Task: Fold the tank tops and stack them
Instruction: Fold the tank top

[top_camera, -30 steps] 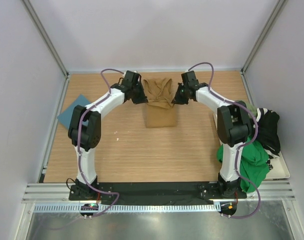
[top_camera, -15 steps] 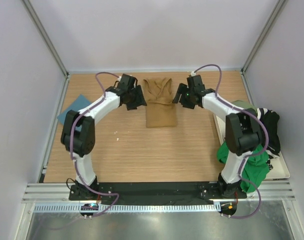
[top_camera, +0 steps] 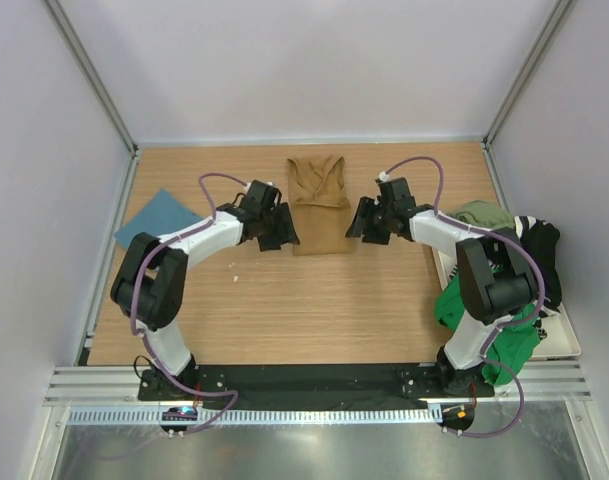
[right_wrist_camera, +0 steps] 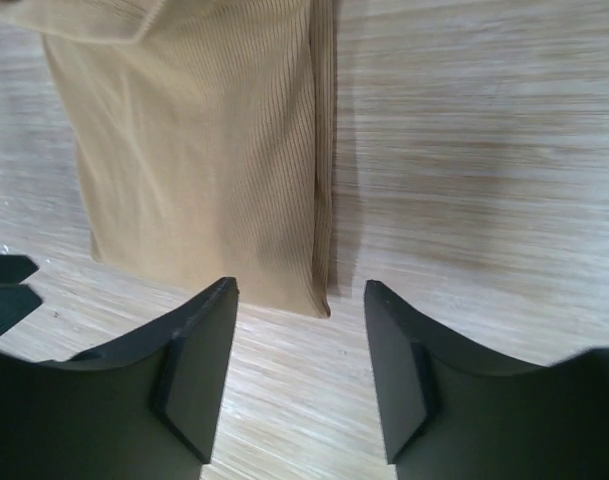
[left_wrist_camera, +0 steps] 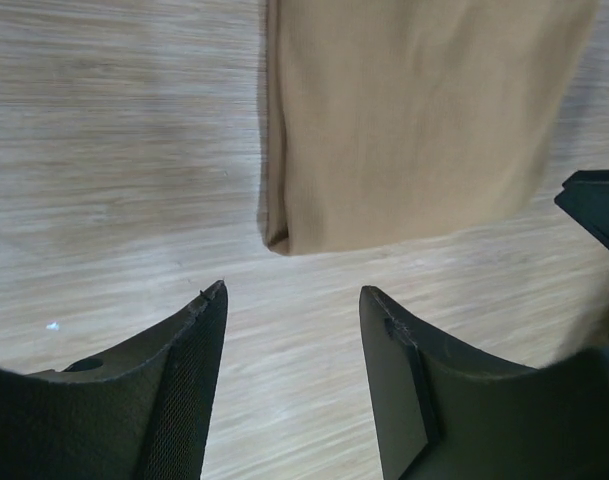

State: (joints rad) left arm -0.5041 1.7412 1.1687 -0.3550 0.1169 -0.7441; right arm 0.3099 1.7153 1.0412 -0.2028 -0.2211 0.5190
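The tan brown tank top (top_camera: 319,205) lies flat on the wooden table, folded into a narrow strip with its straps at the far end. My left gripper (top_camera: 282,232) hovers open just off its near left corner, and my right gripper (top_camera: 359,225) is open off its near right corner. Neither touches the cloth. The left wrist view has the tan top (left_wrist_camera: 414,120) ahead of the open left gripper (left_wrist_camera: 294,300). Seen from the right wrist, the tan top (right_wrist_camera: 194,150) lies ahead of the open right gripper (right_wrist_camera: 300,295). A folded teal blue tank top (top_camera: 156,220) rests at the table's left edge.
A heap of unfolded tops sits at the right: green (top_camera: 494,320), black (top_camera: 539,255) and olive (top_camera: 479,212), partly on a white tray (top_camera: 566,345). Metal frame posts and white walls enclose the table.
Both grippers opened and let go of the tan top, then drew back toward the near end along its two sides. The top now lies flat.
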